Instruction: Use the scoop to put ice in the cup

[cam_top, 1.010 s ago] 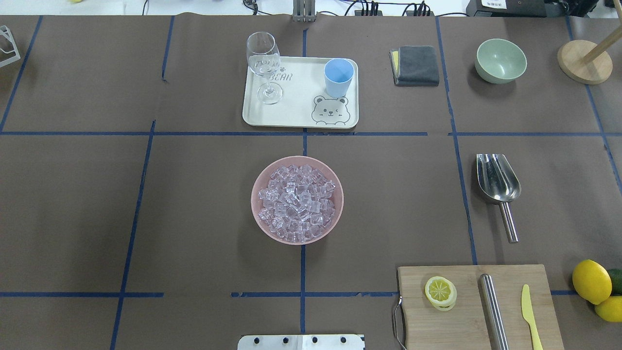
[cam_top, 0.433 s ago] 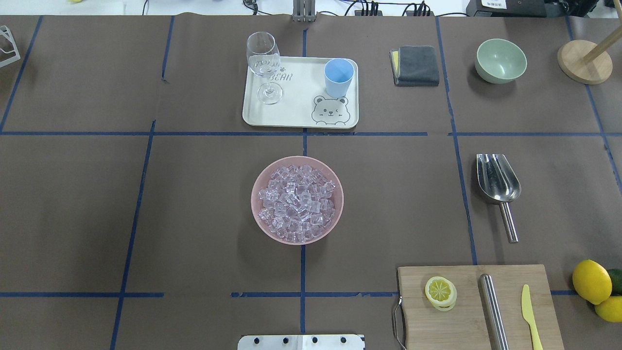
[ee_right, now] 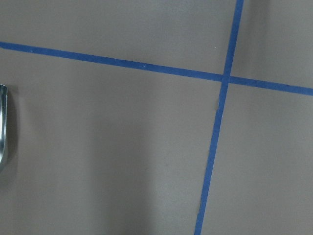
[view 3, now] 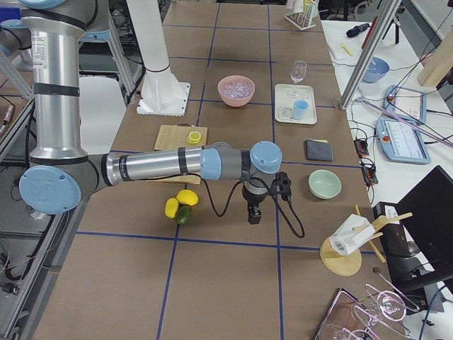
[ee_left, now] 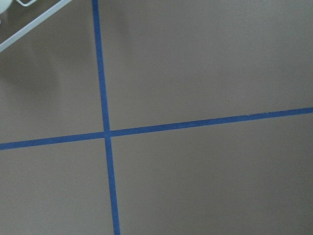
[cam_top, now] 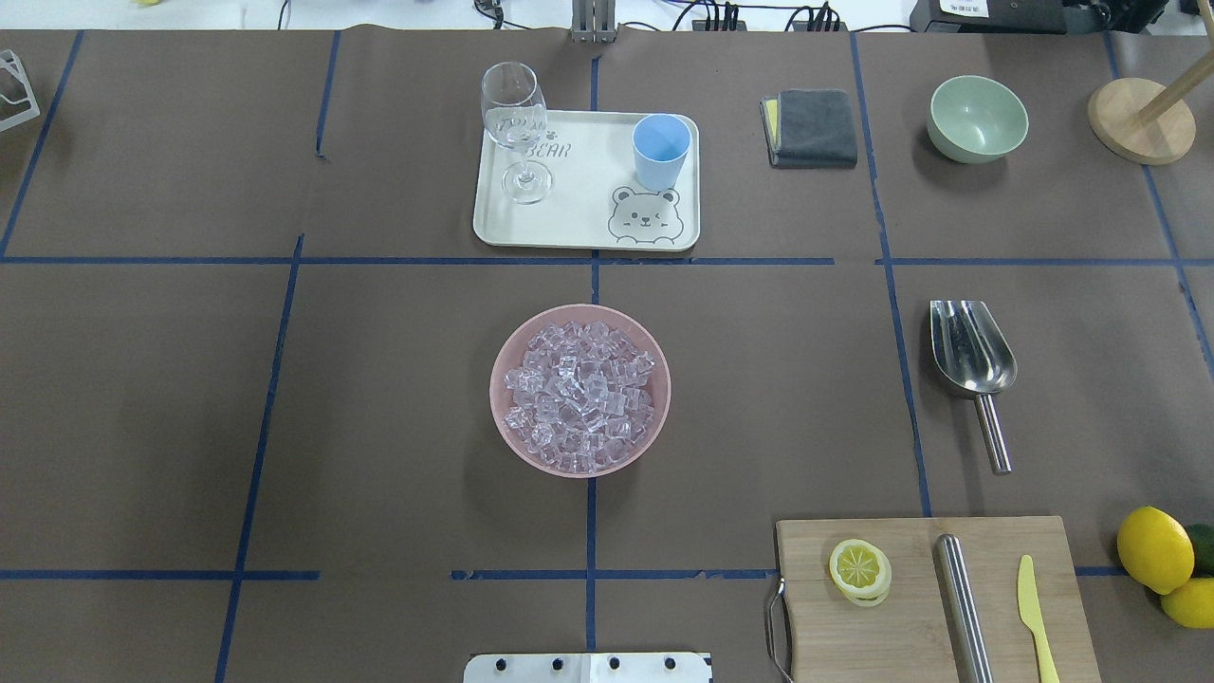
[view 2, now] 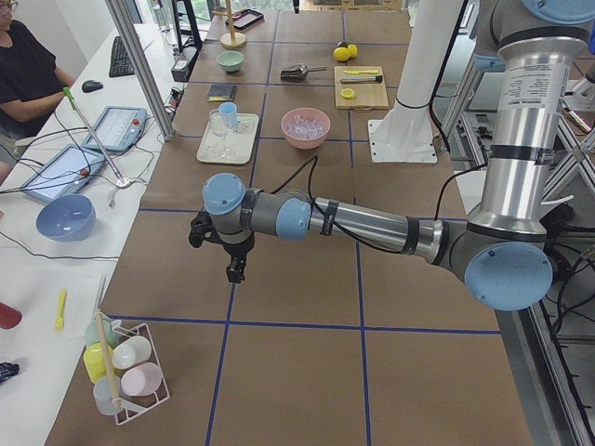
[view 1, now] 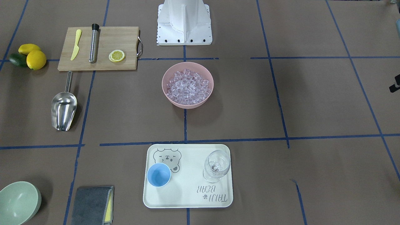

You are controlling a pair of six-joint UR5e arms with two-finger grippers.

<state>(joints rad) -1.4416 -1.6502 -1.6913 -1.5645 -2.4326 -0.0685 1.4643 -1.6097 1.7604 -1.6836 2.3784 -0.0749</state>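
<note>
The ice [cam_top: 580,396] fills a pink bowl [cam_top: 495,410] at the table's middle. The light-blue cup [cam_top: 661,150] stands upright on a white tray [cam_top: 579,228] beyond the bowl. The steel scoop [cam_top: 972,360] lies on the table to the right, handle toward the robot; a sliver of shiny metal shows at the left edge of the right wrist view [ee_right: 2,127]. My left gripper [view 2: 235,271] hangs over bare table far to the left. My right gripper [view 3: 253,216] hangs far to the right, near the lemons. I cannot tell whether either is open or shut.
A wine glass [cam_top: 515,123] stands on the tray. A cutting board [cam_top: 934,607] with a lemon slice, a steel cylinder and a yellow knife lies front right, with lemons [cam_top: 1154,548] beside it. A grey cloth [cam_top: 814,128], a green bowl [cam_top: 978,118] and a wooden stand [cam_top: 1138,119] are at the back right.
</note>
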